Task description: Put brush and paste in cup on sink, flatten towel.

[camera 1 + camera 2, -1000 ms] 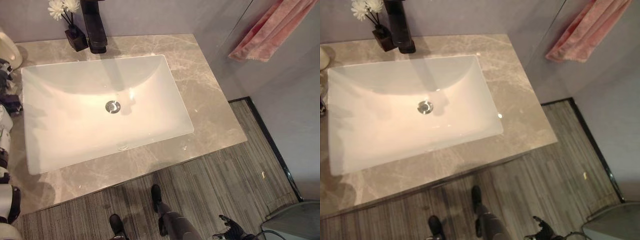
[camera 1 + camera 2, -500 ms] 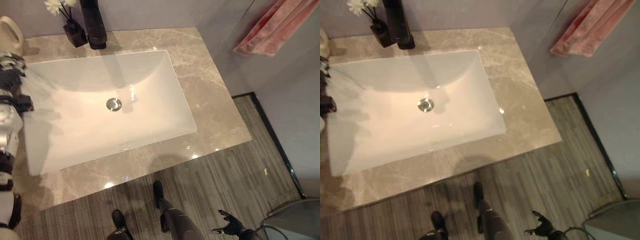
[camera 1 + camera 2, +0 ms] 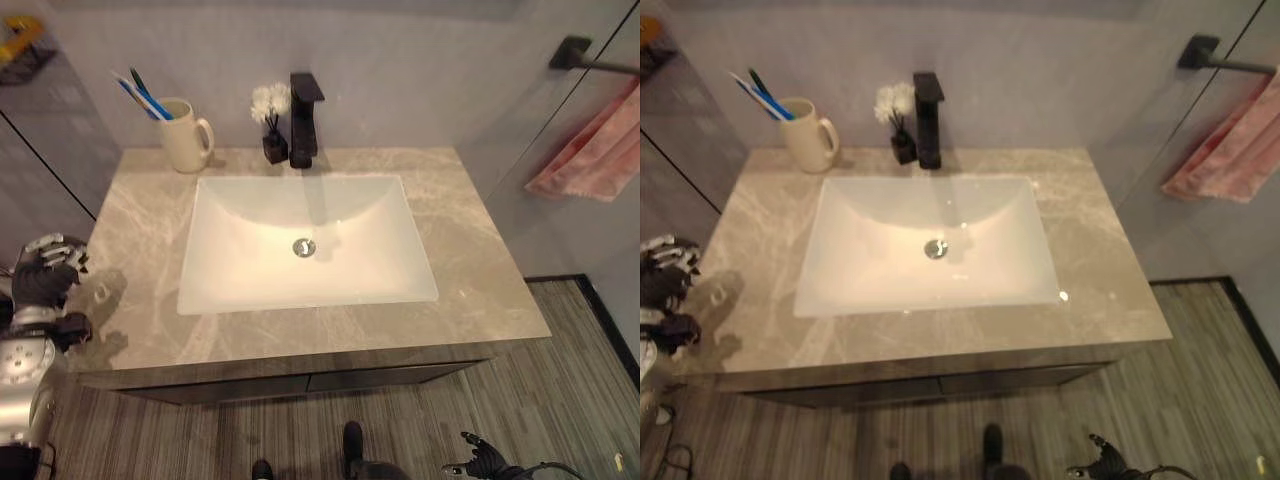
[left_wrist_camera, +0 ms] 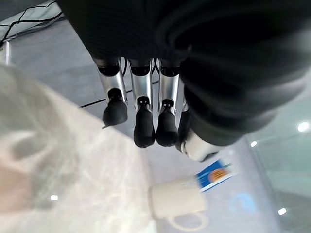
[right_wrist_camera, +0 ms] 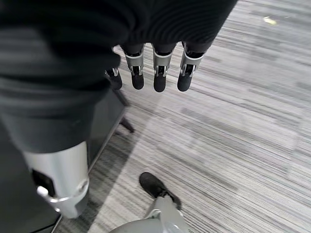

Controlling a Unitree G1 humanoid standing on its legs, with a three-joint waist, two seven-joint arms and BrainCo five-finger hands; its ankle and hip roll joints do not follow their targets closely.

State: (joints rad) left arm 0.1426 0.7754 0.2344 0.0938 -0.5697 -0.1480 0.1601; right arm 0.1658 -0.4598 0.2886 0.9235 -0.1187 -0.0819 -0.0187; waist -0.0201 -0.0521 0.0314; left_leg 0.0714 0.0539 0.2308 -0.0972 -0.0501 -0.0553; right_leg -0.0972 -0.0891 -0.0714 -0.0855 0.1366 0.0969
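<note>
- Left hand hovers at the desk's left edge, fingers curled nearly shut and holding nothing.
- Right hand hangs low over the floor, fingers relaxed, also bare.
- Toothbrush and blue paste stand in the cream cup at the desk's back left corner, beside the sink; that part looks done.
- Likely next: the pink towel, hanging bunched on the wall bar. Reach with the right hand and smooth it with flat fingers, not a pinch.
</note>
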